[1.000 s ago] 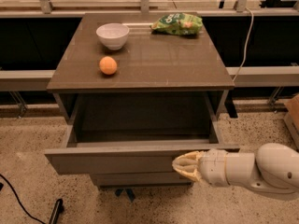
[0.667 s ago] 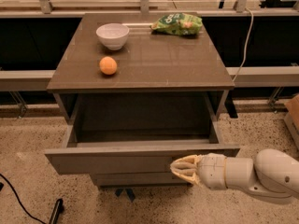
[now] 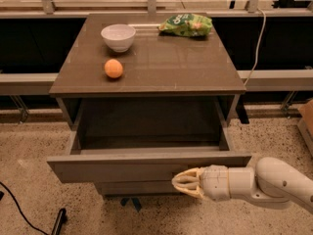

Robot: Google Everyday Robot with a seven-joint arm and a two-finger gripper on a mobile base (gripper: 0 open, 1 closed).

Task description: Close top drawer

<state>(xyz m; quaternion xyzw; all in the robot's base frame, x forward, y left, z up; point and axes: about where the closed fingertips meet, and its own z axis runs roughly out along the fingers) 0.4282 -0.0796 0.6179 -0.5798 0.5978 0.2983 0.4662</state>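
Note:
The top drawer (image 3: 122, 166) is pulled far out of the grey-brown cabinet. Its plain flat front faces me and its dark inner box looks empty. My gripper (image 3: 185, 182) reaches in from the lower right on a white arm. Its cream fingertips sit at the lower edge of the drawer front, right of its middle. I cannot tell whether they touch the panel.
On the cabinet top (image 3: 161, 67) sit a white bowl (image 3: 118, 36), an orange (image 3: 113, 68) and a green snack bag (image 3: 186, 24). A lower drawer front (image 3: 132, 188) shows under the open drawer. A black cable (image 3: 19, 209) lies on the speckled floor at the left.
My gripper has moved a little left along the drawer front. The drawer looks as far open as before.

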